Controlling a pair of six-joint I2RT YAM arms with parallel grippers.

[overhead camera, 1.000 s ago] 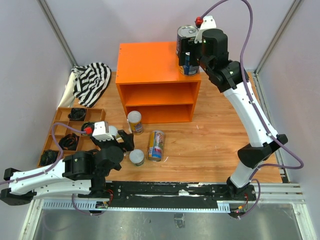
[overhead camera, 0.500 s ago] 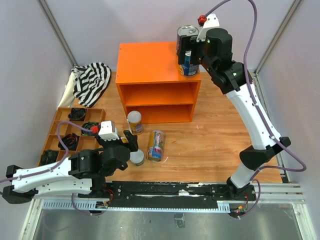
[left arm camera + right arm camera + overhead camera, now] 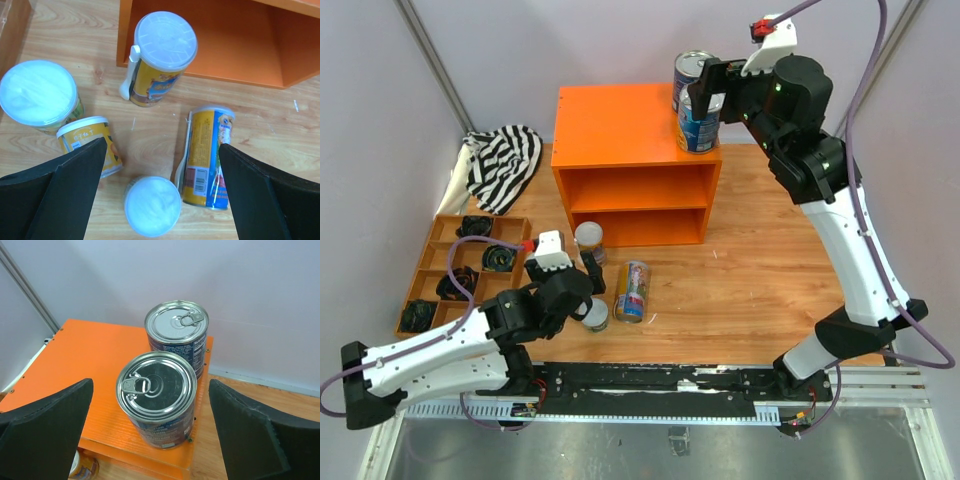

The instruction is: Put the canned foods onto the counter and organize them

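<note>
Two blue-labelled tins stand upright at the 3 o'clock end of the orange counter's (image 3: 615, 120) flat top. The far blue can (image 3: 176, 337) sits at 12 o'clock of the near blue can (image 3: 156, 395), and we cannot tell if they touch. The right gripper (image 3: 713, 93) hangs by them with its jaws spread wide to either side of the near one. It grips nothing.

At 6 o'clock of the counter, on the wooden table (image 3: 760, 270), we count five more cans in the left wrist view:
- an upright yellow can (image 3: 160, 65) just outside the lower shelf opening
- a white-lidded can (image 3: 39, 92) at 9 o'clock of it
- a small tipped can (image 3: 89, 150)
- a small upright can (image 3: 152, 206)
- a tall slim can (image 3: 207, 162) lying on its side

The left gripper (image 3: 162, 145) hovers over this cluster, fingers far apart and empty.

From overhead, the left arm covers part of the group and we make out only three of the five cans. A striped cloth (image 3: 505, 160) lies at 9 o'clock of the counter. A brown tray (image 3: 445, 217) of dark items sits at 8 o'clock.
</note>
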